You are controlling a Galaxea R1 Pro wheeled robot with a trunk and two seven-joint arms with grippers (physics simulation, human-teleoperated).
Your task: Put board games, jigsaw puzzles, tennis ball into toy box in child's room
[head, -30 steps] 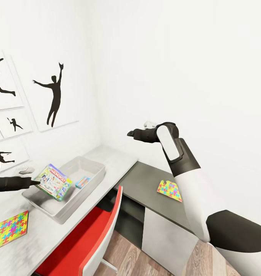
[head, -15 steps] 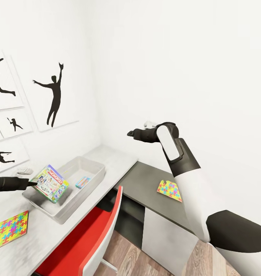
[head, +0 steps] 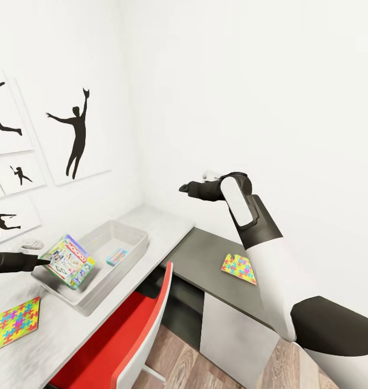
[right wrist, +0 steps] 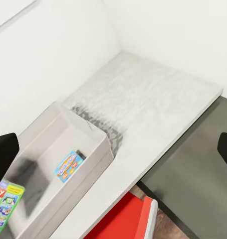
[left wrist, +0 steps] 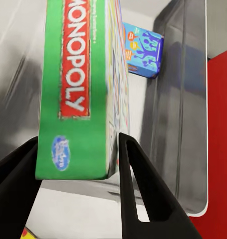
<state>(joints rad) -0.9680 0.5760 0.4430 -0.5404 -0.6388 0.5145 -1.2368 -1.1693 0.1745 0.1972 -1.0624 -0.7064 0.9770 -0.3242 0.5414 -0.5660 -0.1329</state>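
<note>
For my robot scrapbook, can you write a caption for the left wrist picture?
Left claw holds the Monopoly box over the gray toy box, a small blue game already inside.

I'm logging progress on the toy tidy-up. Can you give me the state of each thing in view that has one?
Monopoly box: tilted, held over the toy box by the left gripper
Toy box: open, on the table
Small blue game: lying inside the toy box
Puzzle on white table: flat, not yet boxed
Puzzle on grey desk: flat, not yet boxed
Right gripper: raised, holding nothing, fingers' gap unclear
Chair: pushed in at the table
</note>
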